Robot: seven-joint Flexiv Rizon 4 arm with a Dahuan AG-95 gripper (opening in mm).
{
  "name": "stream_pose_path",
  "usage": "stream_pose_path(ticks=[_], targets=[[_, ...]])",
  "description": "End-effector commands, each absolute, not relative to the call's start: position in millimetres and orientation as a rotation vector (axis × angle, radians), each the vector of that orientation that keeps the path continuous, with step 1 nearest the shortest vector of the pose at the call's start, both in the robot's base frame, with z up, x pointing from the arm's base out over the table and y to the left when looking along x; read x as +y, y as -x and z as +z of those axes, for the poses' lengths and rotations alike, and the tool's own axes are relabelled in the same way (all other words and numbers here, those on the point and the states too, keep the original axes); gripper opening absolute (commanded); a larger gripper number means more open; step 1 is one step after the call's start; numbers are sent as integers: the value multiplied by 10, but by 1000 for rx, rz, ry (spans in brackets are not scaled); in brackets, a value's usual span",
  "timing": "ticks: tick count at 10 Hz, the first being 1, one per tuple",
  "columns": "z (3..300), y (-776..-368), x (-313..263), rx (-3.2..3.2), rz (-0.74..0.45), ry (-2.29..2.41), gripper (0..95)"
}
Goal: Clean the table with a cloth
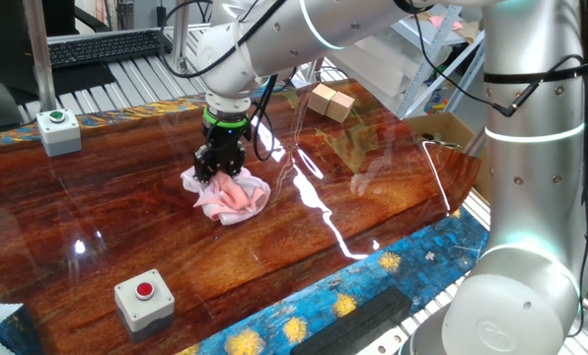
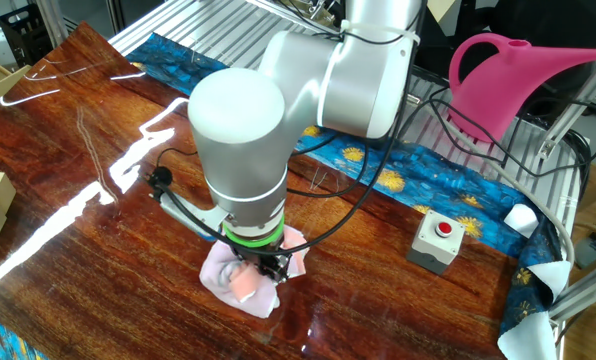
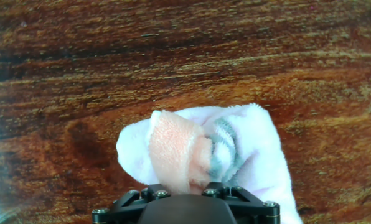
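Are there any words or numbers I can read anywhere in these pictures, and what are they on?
None can be read.
The keyboard: its key letters are too small and blurred.
The red button box and the green button box: no label shows.
The cloth, the table, the gripper and the pink watering can: no writing visible.
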State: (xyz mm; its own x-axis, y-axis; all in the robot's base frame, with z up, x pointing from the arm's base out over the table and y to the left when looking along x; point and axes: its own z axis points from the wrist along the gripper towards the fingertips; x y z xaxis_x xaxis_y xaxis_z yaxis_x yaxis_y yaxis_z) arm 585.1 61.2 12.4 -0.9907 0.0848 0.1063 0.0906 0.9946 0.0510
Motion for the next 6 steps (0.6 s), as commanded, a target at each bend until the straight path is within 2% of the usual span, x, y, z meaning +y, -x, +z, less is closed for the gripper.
stream_pose_path(ticks=[1,2,3,6], targets=[[138,-5852,618,-3020,-91,135,950],[146,-5857,629,-3009,-92,134,950],[165,-5864,649,-2997,-86,135,760],[165,-5864,649,-2997,-86,135,760]])
